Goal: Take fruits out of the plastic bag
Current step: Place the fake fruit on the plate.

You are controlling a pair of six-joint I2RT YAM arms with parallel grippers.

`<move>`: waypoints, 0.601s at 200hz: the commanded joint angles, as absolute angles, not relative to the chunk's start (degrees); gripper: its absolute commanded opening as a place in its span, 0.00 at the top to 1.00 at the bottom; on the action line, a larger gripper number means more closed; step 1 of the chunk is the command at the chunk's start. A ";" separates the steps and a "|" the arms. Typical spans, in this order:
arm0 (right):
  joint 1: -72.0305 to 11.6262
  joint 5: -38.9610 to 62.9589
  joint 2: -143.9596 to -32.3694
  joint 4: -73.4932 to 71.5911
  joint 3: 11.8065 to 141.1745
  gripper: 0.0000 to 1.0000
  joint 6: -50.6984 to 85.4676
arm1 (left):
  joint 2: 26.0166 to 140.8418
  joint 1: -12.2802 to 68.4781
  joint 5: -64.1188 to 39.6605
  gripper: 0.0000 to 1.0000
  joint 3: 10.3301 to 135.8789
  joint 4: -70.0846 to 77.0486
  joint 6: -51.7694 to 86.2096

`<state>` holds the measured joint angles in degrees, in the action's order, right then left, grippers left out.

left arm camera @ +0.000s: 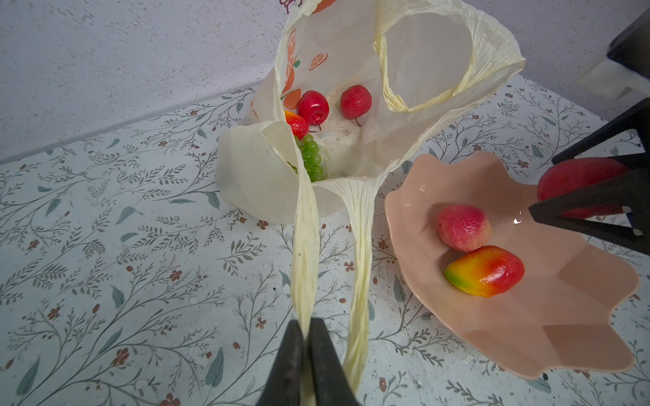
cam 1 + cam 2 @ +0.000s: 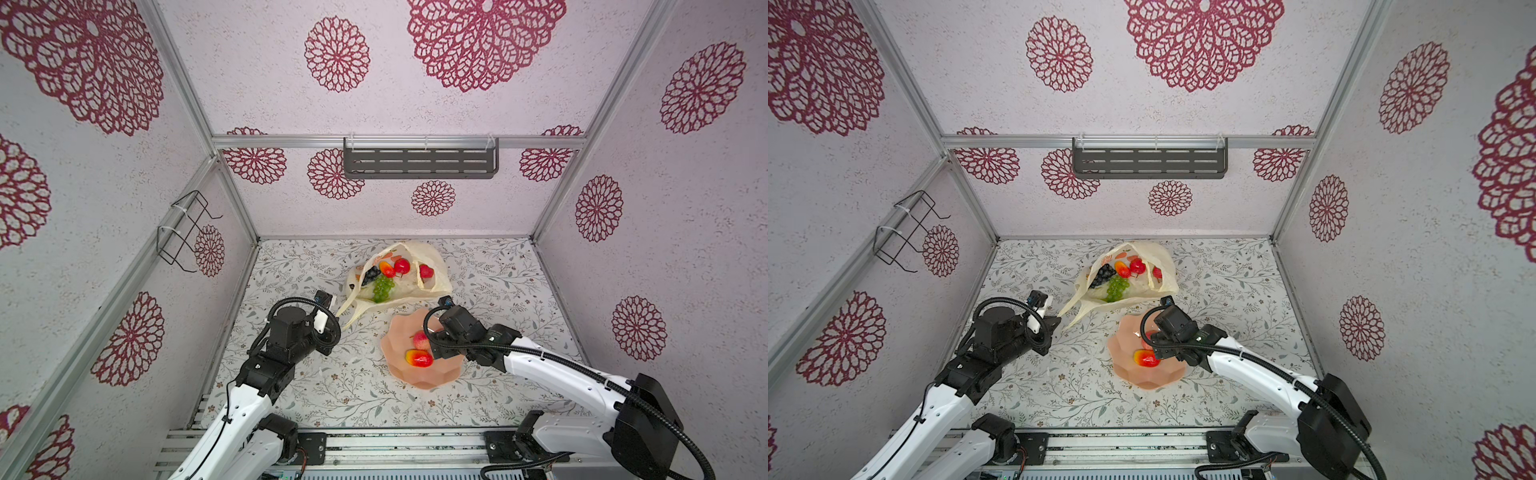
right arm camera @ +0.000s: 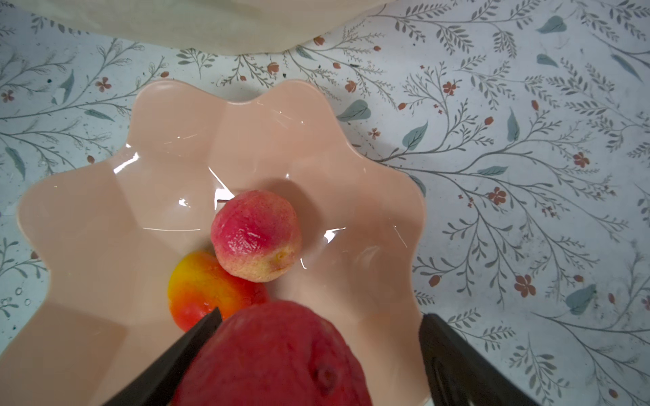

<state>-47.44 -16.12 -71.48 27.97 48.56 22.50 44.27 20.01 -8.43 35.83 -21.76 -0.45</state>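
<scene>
The crinkly cream bag [image 2: 432,257], printed with orange slices, is laid open on the table [image 2: 311,395], its twisted handle [image 1: 304,246] clamped by the left gripper [image 1: 306,325]. Glossy fruits [image 1: 313,107] are seen inside. A red fruit [image 3: 274,351] is flanked by the right gripper's [image 3: 322,314] spread fingers over the scalloped pink bowl [image 3: 105,228].

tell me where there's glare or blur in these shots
Right wrist view: white glare streaks on the peach-pink bowl, and the red fruit nearest the lens is out of focus. Left wrist view: small glints on the bowl, left gripper soft. Both top views: even light, faint shadows.
</scene>
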 commanded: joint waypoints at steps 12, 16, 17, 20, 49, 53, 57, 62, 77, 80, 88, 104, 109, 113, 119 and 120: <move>-47.87 -17.38 -72.18 30.07 50.08 0.39 22.08 | 44.47 20.39 -8.46 0.89 37.40 -21.71 -1.03; -47.90 -17.48 -72.16 29.71 49.92 0.47 22.70 | 44.52 20.39 -8.43 0.89 37.44 -21.73 -1.05; -47.90 -17.57 -72.11 29.62 49.92 0.49 22.86 | 44.49 20.39 -8.43 0.89 37.44 -21.72 -1.01; -47.86 -17.79 -71.99 29.27 49.71 0.53 23.27 | 44.51 20.39 -8.39 0.89 37.44 -21.71 -1.05; -47.85 -16.35 -69.76 25.11 47.73 0.54 24.70 | 44.47 20.43 -8.36 0.89 37.53 -21.80 -1.01; -47.77 -15.25 -69.47 24.48 47.64 0.48 24.74 | 44.39 20.39 -8.35 0.89 37.53 -21.80 -0.94; -47.58 -13.49 -69.17 23.65 47.55 0.42 24.85 | 44.39 20.46 -8.40 0.89 37.45 -21.88 -0.96; -47.16 -10.53 -68.66 22.24 47.38 0.34 25.03 | 44.33 20.47 -8.52 0.89 37.44 -21.83 -0.96; -45.18 0.10 -66.68 15.46 45.31 0.06 26.98 | 44.30 20.47 -8.59 0.89 37.52 -21.82 -0.92; -45.01 1.02 -66.33 14.59 44.86 0.02 27.45 | 44.30 20.44 -8.57 0.89 37.53 -21.82 -0.96; -45.24 -1.05 -66.12 15.27 44.80 0.01 27.88 | 44.21 20.46 -8.59 0.89 37.53 -21.89 -0.97; -46.89 -13.30 -69.82 26.78 49.54 0.01 25.74 | 43.96 20.46 -8.53 0.89 37.53 -22.05 -0.89; -46.93 -14.71 -71.20 29.54 51.38 0.01 25.08 | 43.84 20.55 -8.40 0.89 37.49 -22.06 -0.96; -46.74 -14.34 -71.87 30.60 52.28 0.01 24.61 | 43.71 20.55 -8.35 0.89 37.44 -22.08 -0.99; -45.99 -11.73 -71.89 30.06 52.52 0.01 24.35 | 43.53 20.57 -8.31 0.89 37.35 -21.99 -0.96; -45.89 -10.92 -71.76 29.71 52.45 0.01 24.26 | 43.52 20.57 -8.29 0.89 37.27 -21.94 -0.96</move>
<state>-46.35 -9.28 -69.60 24.40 47.99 25.47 44.34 20.12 -8.34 35.83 -21.78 -0.45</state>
